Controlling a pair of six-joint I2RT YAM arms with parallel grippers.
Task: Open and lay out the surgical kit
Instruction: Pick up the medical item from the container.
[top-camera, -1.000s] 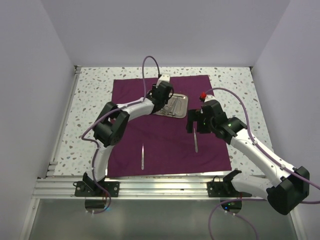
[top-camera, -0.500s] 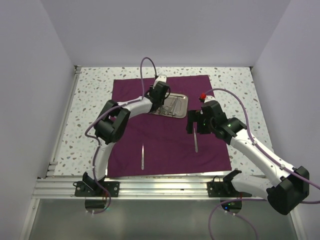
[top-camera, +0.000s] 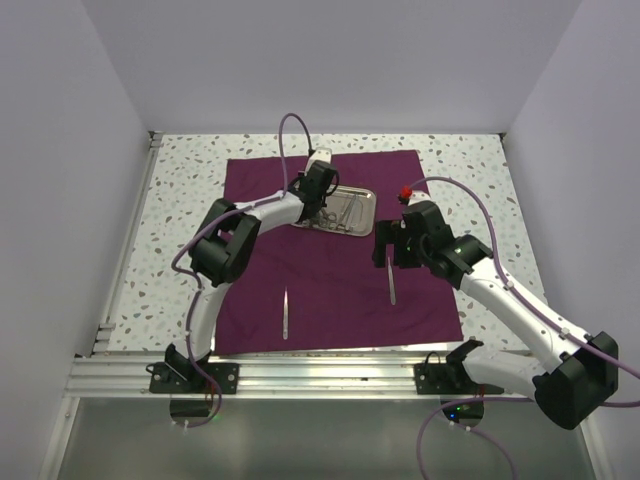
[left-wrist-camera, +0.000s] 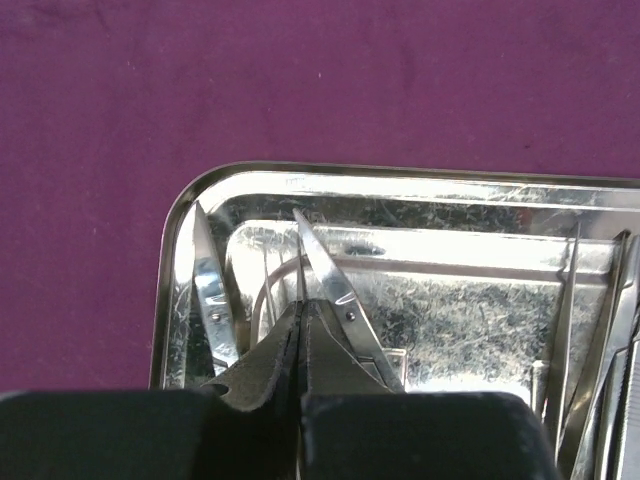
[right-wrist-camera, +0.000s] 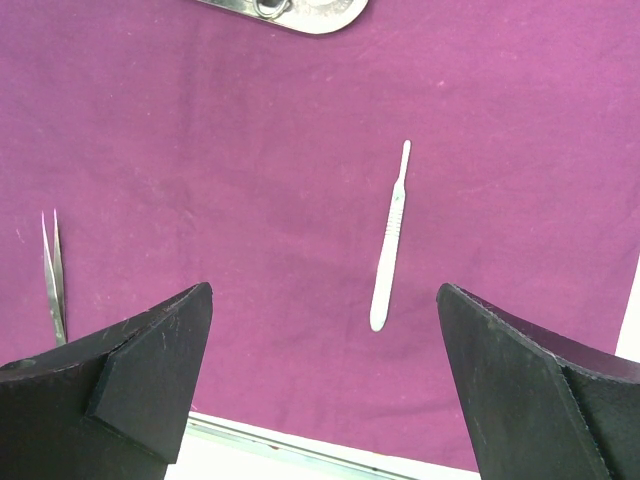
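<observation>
One purple cloth wrap (top-camera: 330, 290) lies spread flat on the speckled worktop (top-camera: 180, 200), carrying one steel tray (left-wrist-camera: 175, 260) and two tools already laid out. The left hand (left-wrist-camera: 301, 305) sits low inside the tray's corner with its two fingers pressed together. Pointed steel instruments (left-wrist-camera: 325, 270) lie just ahead of and beside its tips, with more at its right; at least four show, though the full count cannot be told, nor whether anything is pinched. The right hand (right-wrist-camera: 325, 290) hangs above the cloth with its fingers spread wide, holding nothing. One flat steel handle (right-wrist-camera: 388, 240) lies below it, between its fingers and nearer the right one, and one pair of tweezers (right-wrist-camera: 55, 300) lies well off beyond its left finger. Compared with a second ago, the left hand has gone from partly open to closed and has shifted slightly within the tray. The right hand and both laid-out tools are where they were.
</observation>
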